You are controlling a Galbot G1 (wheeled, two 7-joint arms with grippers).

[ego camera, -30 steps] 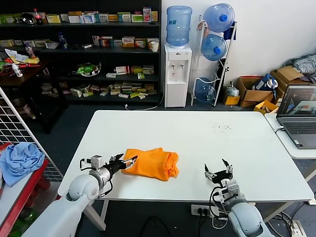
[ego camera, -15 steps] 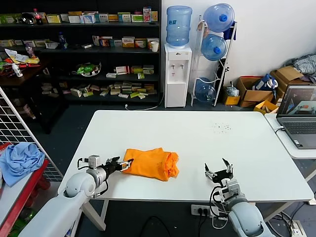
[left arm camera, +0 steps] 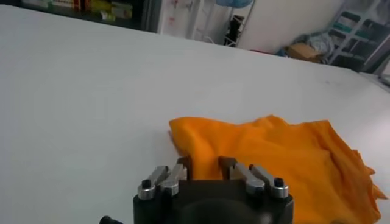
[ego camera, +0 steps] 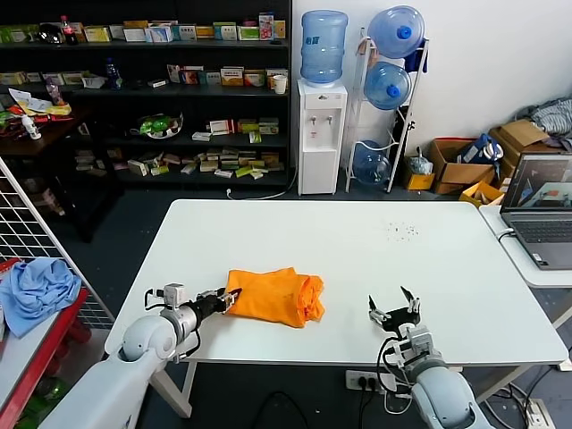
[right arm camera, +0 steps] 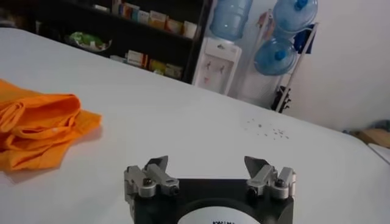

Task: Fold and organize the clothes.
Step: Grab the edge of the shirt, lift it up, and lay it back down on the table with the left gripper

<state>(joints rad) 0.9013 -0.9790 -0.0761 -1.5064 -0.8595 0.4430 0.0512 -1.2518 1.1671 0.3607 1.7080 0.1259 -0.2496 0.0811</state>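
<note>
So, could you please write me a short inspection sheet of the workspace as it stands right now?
Surface: white table, with faint dark specks toward the far right.
Job's things: orange T-shirt lying bunched and loosely folded near the front left edge.
Clutter: nothing seen on the table besides the shirt.
Grippers: left gripper at the shirt's left edge, jaws open around the fabric edge; right gripper open, parked over bare table at the front right.
Cables: power strip under the front edge.
Surroundings: laptop on a side table, water dispenser, stocked shelves, light blue cloth.
</note>
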